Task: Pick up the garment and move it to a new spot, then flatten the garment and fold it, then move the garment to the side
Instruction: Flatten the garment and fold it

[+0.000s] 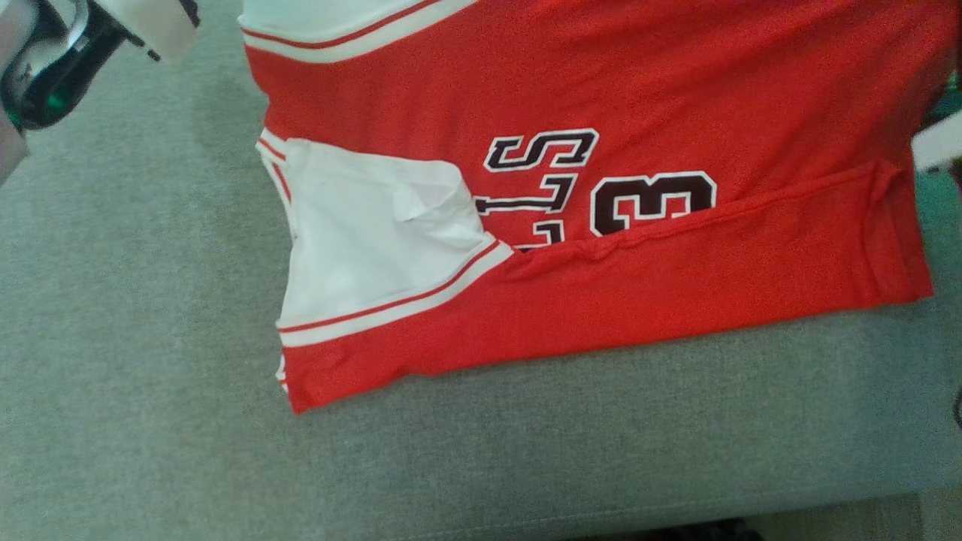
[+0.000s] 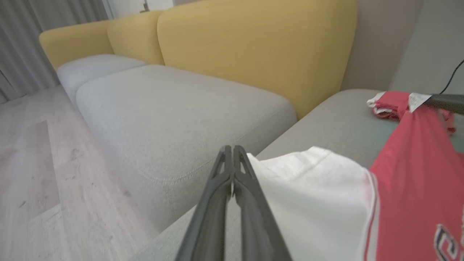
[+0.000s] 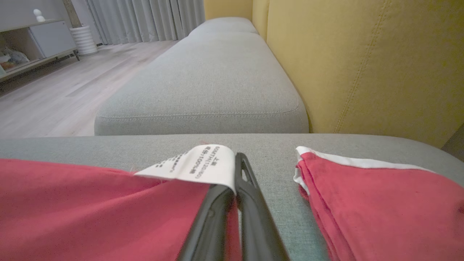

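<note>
The garment [image 1: 601, 90] is a red jersey with white sleeves and dark lettering, spread on a grey sofa seat [image 1: 150, 338], its near edge folded over in a red band. In the left wrist view my left gripper [image 2: 232, 149] is shut, and the garment's white sleeve [image 2: 319, 188] hangs raised against its right finger. My right gripper [image 3: 236, 163] is shut on the red cloth [image 3: 90, 206] at its white care label [image 3: 195, 165]. That grip appears again in the left wrist view, where the right gripper [image 2: 444, 101] holds the cloth up. Another, folded garment [image 3: 380, 203] lies to the right.
A yellow backrest [image 2: 253, 47] runs behind the seats. A second grey seat cushion [image 3: 217, 79] adjoins this one, with wood floor [image 2: 32, 181] beyond its front edge. Curtains [image 3: 145, 18] and a low shelf [image 3: 32, 43] stand farther off. The sofa's front edge [image 1: 526, 518] is close.
</note>
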Motion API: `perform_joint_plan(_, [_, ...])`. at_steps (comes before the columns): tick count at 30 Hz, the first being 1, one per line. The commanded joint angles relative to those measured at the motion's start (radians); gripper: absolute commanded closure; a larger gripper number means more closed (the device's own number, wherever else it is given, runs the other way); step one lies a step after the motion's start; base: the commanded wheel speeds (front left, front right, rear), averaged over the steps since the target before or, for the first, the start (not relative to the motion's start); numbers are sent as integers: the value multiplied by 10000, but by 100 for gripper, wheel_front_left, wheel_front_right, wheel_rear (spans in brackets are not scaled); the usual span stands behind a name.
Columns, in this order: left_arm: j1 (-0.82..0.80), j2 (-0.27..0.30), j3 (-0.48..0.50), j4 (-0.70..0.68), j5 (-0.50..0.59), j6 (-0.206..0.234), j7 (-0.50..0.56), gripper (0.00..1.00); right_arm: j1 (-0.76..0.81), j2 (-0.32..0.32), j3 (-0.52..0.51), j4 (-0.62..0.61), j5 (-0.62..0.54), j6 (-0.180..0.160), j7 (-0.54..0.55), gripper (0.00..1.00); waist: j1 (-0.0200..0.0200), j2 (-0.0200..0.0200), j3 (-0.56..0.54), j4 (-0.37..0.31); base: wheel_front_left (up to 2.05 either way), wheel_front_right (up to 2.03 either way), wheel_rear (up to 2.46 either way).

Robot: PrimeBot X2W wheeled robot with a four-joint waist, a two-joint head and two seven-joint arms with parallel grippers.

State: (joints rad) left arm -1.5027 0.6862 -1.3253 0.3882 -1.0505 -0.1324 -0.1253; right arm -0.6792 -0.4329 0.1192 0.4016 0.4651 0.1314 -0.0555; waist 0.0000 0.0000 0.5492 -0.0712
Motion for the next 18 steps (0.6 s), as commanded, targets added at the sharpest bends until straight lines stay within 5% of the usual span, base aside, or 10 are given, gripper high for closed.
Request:
perform_joint_plan(1, [-523, 465, 451, -297, -130, 17, -164, 100, 602, -335, -55, -362, 87, -7, -21, 100, 0, 0, -217, 161, 0, 0, 0])
perform_joint_plan(4, [-230, 707, 451, -862, -259, 17, -377, 100, 1072, -409, -210, -656, 135, -7, 41, 100, 0, 0, -424, 272, 0, 0, 0])
perform_joint_plan(12, [2463, 2531, 451, -3564, -474, 35, -320, 100, 3744, -324, -1290, -2165, -62, -7, 318, 100, 0, 0, -1151, 686, 0, 0, 0])
perform_joint_plan(18, [4425, 3047, 451, -4905, -62, 703, -627, 100, 5147, 23, -1983, -2984, -664, -7, 601, 100, 0, 0, -1330, 889, 0, 0, 0])
